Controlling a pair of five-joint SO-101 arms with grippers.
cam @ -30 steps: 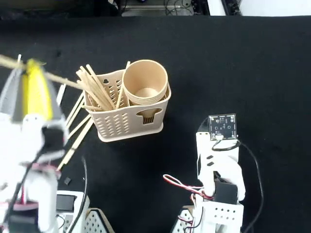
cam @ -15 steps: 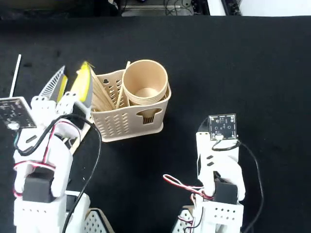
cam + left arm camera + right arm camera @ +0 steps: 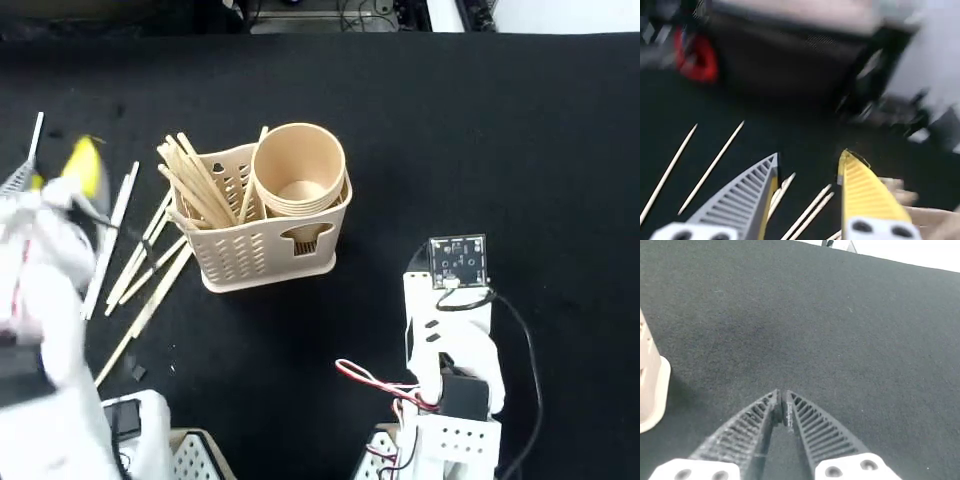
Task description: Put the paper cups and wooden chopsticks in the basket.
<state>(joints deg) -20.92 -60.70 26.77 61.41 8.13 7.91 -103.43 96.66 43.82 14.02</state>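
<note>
The beige basket (image 3: 268,250) stands left of the table's middle. It holds a stack of paper cups (image 3: 298,172) and a leaning bunch of wooden chopsticks (image 3: 192,182). Several loose chopsticks (image 3: 146,272) lie on the black cloth to the basket's left, and the left wrist view shows some as chopsticks (image 3: 714,164). My left gripper (image 3: 55,172) hovers over the table's left edge, beyond those sticks. It is open (image 3: 809,156) with nothing between its fingers. My right gripper (image 3: 781,399) is shut and empty, low over bare cloth right of the basket (image 3: 649,390).
The right arm (image 3: 448,320) sits folded near the front edge, right of centre. One thin stick (image 3: 35,135) lies apart at the far left. Cables and stands line the table's far edge. Bare black cloth spreads across the right half.
A second ago my left gripper held a chopstick at the far left. It swung to the basket's left side, then back out to the left, now open and empty.
</note>
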